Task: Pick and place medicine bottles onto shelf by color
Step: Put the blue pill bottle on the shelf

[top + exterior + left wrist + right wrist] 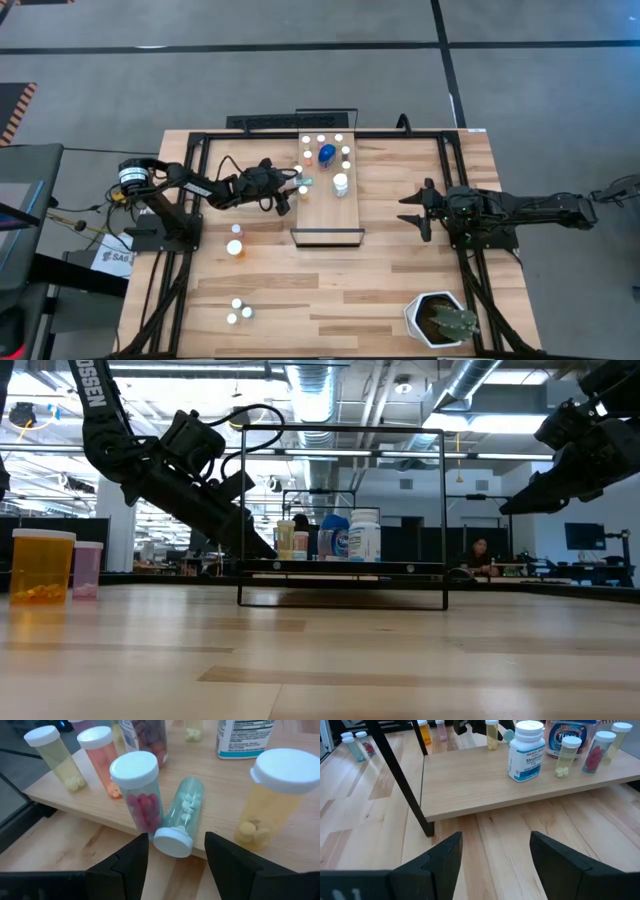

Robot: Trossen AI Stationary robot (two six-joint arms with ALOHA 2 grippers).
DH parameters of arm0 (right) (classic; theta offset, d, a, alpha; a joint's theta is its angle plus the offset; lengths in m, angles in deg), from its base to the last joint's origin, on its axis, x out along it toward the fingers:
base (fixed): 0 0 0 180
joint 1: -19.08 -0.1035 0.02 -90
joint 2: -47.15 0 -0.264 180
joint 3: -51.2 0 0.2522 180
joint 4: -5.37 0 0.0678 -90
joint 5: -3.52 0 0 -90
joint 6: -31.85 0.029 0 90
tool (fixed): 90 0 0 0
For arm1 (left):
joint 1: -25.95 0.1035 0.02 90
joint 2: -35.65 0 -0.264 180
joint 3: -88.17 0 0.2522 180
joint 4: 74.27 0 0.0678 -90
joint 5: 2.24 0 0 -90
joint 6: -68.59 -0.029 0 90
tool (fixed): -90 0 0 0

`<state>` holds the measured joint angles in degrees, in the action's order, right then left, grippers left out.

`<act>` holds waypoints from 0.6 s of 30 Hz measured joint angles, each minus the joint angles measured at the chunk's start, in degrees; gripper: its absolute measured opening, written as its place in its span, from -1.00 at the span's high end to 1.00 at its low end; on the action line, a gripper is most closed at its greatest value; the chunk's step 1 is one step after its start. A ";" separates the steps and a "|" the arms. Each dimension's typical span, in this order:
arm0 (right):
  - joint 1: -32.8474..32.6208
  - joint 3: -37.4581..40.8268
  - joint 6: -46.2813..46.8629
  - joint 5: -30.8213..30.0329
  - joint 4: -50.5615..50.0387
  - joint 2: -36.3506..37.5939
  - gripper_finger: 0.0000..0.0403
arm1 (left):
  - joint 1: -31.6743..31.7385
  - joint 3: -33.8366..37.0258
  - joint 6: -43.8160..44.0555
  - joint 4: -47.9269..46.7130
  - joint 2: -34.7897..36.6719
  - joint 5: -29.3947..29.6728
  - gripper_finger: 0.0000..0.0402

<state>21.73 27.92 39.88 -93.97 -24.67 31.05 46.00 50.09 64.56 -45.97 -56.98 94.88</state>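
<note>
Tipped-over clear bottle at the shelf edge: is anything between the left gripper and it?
Nothing visible. The left gripper is open, with the bottle's white cap right between its fingers. A red-pill bottle stands touching the tipped bottle on one side, and a yellow one stands close on the other, so there is little room.

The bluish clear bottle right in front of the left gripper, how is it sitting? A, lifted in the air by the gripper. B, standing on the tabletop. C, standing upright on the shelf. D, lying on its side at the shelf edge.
D: the bluish clear bottle lies tipped over on the shelf, its white cap poking past the edge, between the open fingers of the left gripper.
</note>
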 joint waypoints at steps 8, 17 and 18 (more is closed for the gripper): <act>0.00 0.00 0.00 0.00 0.00 0.00 -0.27 | 0.00 -0.02 -0.28 0.79 0.01 -0.77 0.09; -0.01 0.00 0.00 0.00 0.00 -0.01 -0.27 | -0.02 -0.02 -0.28 0.56 0.01 -1.45 0.09; 0.00 0.00 0.00 0.00 0.00 0.00 -0.27 | -0.02 -0.02 -0.27 0.41 0.01 -1.77 0.09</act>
<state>21.73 27.92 39.88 -93.97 -24.67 31.05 45.98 50.07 64.29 -45.56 -56.97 93.11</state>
